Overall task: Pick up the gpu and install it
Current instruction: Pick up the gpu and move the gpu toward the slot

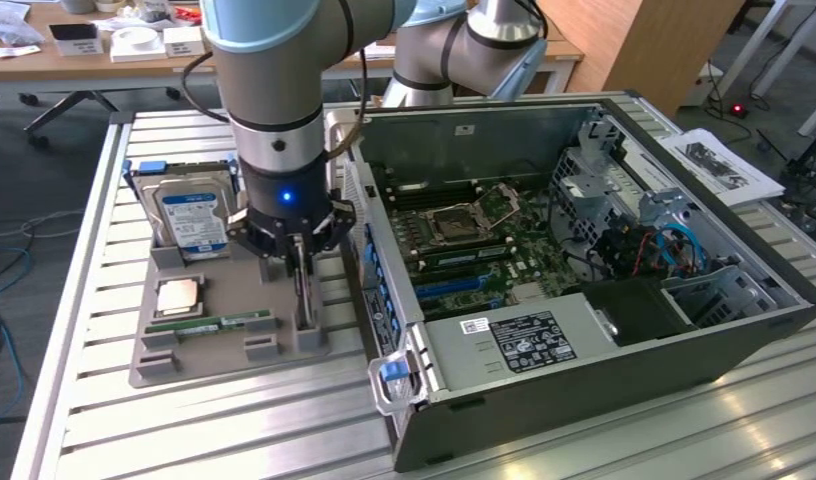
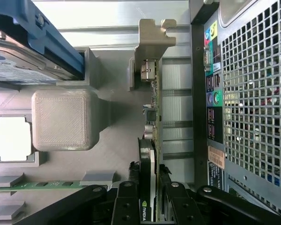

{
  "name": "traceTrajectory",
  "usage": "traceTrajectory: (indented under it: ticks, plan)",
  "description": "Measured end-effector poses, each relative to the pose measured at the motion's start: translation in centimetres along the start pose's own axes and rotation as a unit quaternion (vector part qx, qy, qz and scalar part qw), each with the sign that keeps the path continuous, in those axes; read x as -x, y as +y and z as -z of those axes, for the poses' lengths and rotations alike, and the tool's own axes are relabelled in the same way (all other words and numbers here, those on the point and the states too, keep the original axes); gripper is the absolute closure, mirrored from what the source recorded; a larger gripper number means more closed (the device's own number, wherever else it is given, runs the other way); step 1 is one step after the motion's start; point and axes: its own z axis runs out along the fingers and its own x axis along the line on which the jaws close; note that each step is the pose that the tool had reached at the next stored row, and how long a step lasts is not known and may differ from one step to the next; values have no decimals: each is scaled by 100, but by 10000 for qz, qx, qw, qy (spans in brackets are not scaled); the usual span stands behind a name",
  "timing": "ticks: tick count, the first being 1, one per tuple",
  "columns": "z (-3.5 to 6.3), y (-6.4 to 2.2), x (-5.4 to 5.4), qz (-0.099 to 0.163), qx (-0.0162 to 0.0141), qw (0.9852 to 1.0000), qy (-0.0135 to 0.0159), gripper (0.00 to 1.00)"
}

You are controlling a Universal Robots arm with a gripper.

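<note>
I work in an office-like room, with a wooden desk (image 1: 61, 60) behind and loose cables on the floor. Under me is a slatted metal table (image 1: 181, 420). It carries a grey parts tray (image 1: 208, 365) and, just beside it, an open computer case (image 1: 622, 370).

The graphics card (image 1: 304, 300) stands on its long edge in a slot at the side of the tray nearest the case, with its metal end bracket (image 2: 150, 37) pointing away from me. My gripper (image 1: 299, 262) is straight above it, and my jaws are clenched on its two flat faces, near the end opposite the bracket. The card looks seated in its holder, not yet lifted.

I judge it light and stiff but delicate. The flat faces are a fair place to hold it, clear of the bare board edge and the bracket. Since I hold it off-centre, it could tip or bind in the slot.

A hard drive (image 1: 192, 215), a processor chip (image 1: 179, 295) and a memory stick (image 1: 228, 323) share the tray.
</note>
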Motion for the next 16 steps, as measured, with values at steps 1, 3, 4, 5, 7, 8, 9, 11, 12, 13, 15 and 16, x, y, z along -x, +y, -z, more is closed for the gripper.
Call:
traceTrajectory:
  ticks: [1, 3, 4, 5, 7, 8, 9, 11, 12, 13, 15, 16]
  plan:
    - [25, 1, 0, 0, 0, 10000, 0, 73]
    - [83, 4, 2, 0, 0, 10000, 0, 73]
    - [114, 5, 2, 0, 0, 10000, 0, 73]
    - [147, 7, 3, 0, 0, 10000, 0, 73]
    - [219, 10, 5, 0, 0, 10000, 0, 73]
    - [256, 12, 6, 0, 0, 10000, 0, 73]
    - [296, 14, 7, 0, 0, 10000, 0, 73]
    - [371, 17, 9, 0, 0, 10000, 0, 73]
    - [407, 19, 9, 0, 0, 10000, 0, 73]
    - [443, 20, 10, 0, 0, 10000, 0, 73]
    - [516, 24, 12, 0, 0, 10000, 0, 73]
    - [552, 26, 13, 0, 0, 10000, 0, 73]
